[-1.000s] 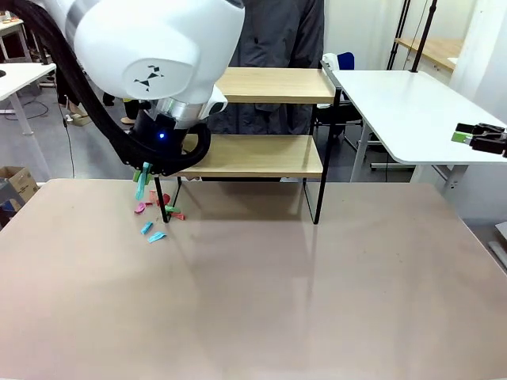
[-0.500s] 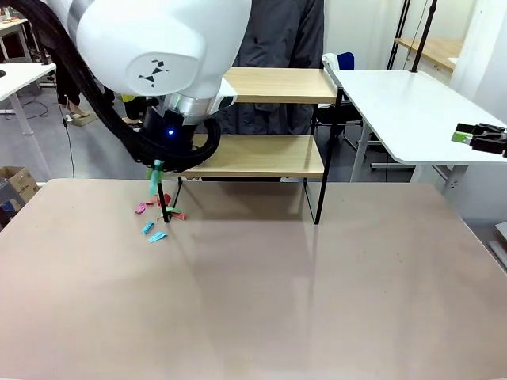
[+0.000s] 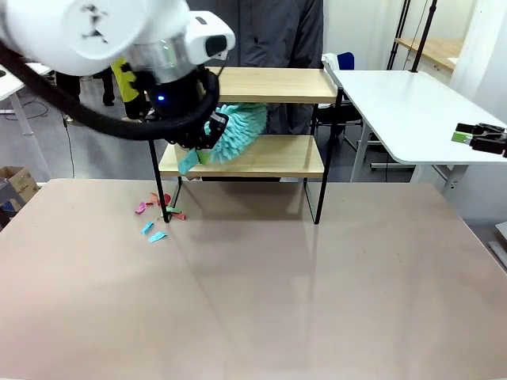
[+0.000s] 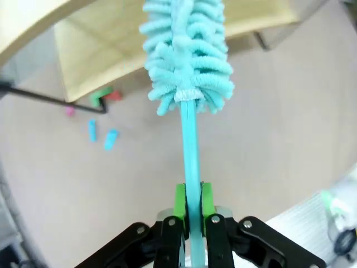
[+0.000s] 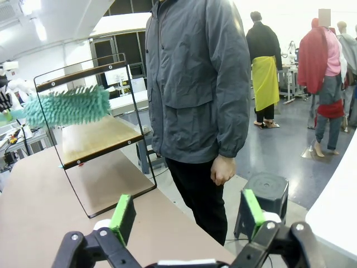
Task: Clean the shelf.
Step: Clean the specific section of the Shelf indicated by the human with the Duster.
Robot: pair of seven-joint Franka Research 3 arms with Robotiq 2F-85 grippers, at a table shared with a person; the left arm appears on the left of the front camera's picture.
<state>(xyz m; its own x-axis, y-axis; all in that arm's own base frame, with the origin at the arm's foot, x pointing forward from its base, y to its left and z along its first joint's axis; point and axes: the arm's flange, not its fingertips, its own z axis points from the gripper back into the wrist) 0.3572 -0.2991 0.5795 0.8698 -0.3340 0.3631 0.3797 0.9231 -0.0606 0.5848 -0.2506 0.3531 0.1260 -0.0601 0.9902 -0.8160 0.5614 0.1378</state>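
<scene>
The shelf (image 3: pixel 269 84) stands at the table's far side, two light wooden boards in a thin black frame. My left gripper (image 3: pixel 196 147) is at its left end, shut on the handle of a teal fluffy duster (image 3: pixel 238 130). The duster's head lies between the two boards, just above the lower board (image 3: pixel 261 157). In the left wrist view the green pads (image 4: pixel 179 202) clamp the teal handle, and the duster head (image 4: pixel 187 50) reaches over the lower board (image 4: pixel 117 39). My right gripper (image 3: pixel 475 137) hangs open at the far right; its fingers (image 5: pixel 124 216) stand wide apart with nothing between them.
Small coloured scraps (image 3: pixel 154 218) lie on the brown table (image 3: pixel 261 301) by the shelf's front left leg. A person in a grey jacket (image 5: pixel 201 84) stands behind the shelf. A white table (image 3: pixel 396 103) stands at the right.
My left arm has risen and turned at the shelf's left end. The duster head, hidden before, now lies between the boards. The right gripper has not moved.
</scene>
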